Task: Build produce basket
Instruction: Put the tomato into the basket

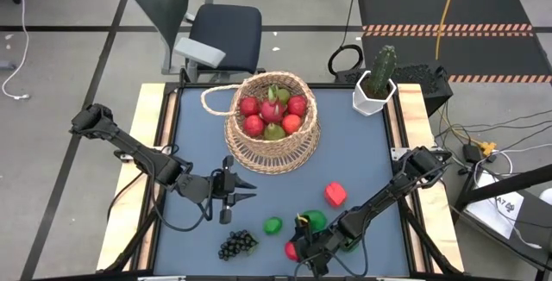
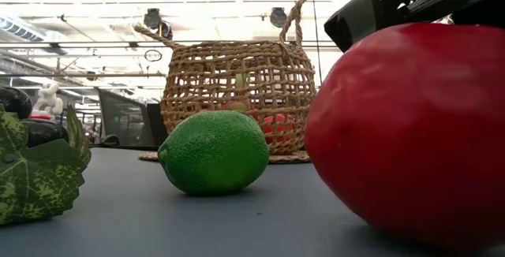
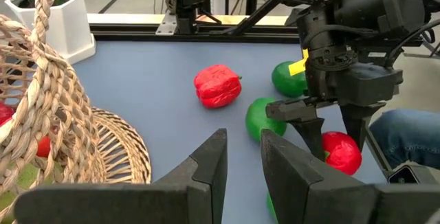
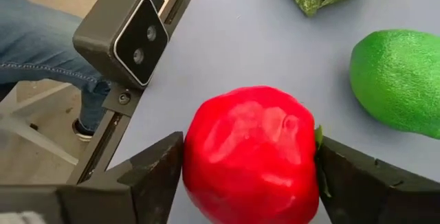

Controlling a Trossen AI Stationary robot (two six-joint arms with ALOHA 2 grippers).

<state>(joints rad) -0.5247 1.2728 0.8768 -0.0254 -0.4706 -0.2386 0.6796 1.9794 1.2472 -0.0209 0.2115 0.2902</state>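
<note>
Wicker basket (image 1: 272, 130) — red and green fruit (image 1: 274, 115) heaped inside.

A lab: taped concrete floor (image 1: 69, 22), loose cables (image 1: 483, 134), office chair (image 1: 207, 31).

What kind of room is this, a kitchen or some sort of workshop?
Most likely a robotics lab or workshop, not a kitchen. The table stands on a bare floor strewn with cables, an office chair waits behind it, and a camera is fixed to the table's edge.
</note>
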